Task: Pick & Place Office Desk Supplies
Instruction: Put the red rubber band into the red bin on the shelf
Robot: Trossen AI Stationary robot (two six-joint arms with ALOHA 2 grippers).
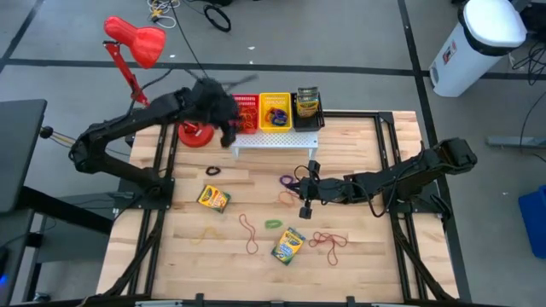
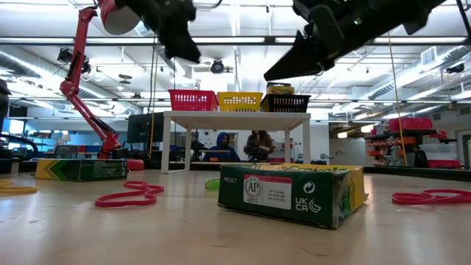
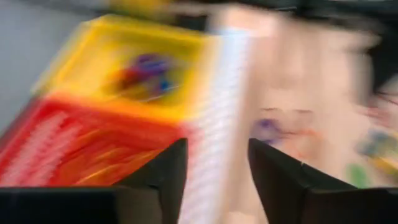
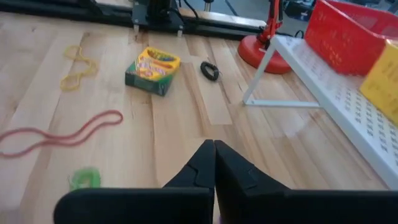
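Note:
Two yellow-and-green crayon boxes lie flat on the wooden table; a third stands in the black basket. Loose rubber bands lie around them: red, green, purple and orange. My left gripper is open and hangs above the left end of the white rack, beside the red basket, with nothing between its fingers. My right gripper is shut and held above the table near the purple and orange bands; nothing shows in it.
The white perforated rack stands at the far edge and carries a red basket, a yellow basket holding bands, and the black basket. The red desk lamp's base stands by the rack's left end. A black band lies nearby.

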